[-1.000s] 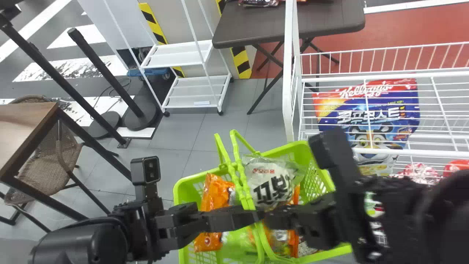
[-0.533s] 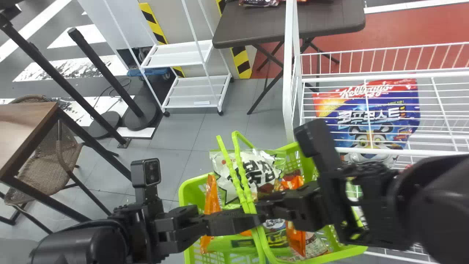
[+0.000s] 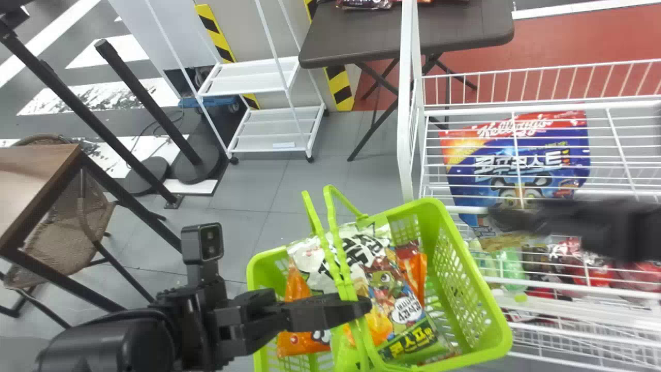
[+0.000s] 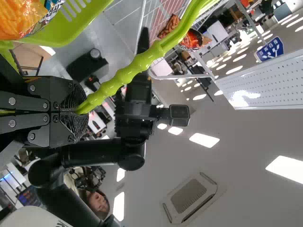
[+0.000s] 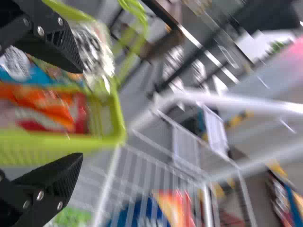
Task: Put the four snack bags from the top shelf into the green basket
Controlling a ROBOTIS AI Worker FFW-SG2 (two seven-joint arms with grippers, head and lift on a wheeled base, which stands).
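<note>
My left gripper (image 3: 359,308) is shut on the handle (image 3: 333,248) of the green basket (image 3: 498,315); in the left wrist view the left gripper (image 4: 81,109) pinches the same handle (image 4: 137,64). Inside the basket lie a white bag with black lettering (image 3: 311,257), orange bags (image 3: 297,284) and a colourful bag (image 3: 400,294). My right gripper (image 3: 508,217), blurred, is right of the basket, over the white shelf. The right wrist view has the right gripper (image 5: 78,116) open, its fingers apart with the basket beyond. An orange-red snack bag (image 4: 193,39) shows past the handle.
The white wire rack (image 3: 407,119) stands close along the basket's right side, with a large blue and red bag (image 3: 516,155) and green and red packages on lower levels. A dark table (image 3: 361,44) stands behind, a wooden table (image 3: 36,165) at the left.
The white bag has come to rest in the basket, let go by my right gripper. That arm has swung right, away from the basket and over the rack. My left arm has barely moved.
</note>
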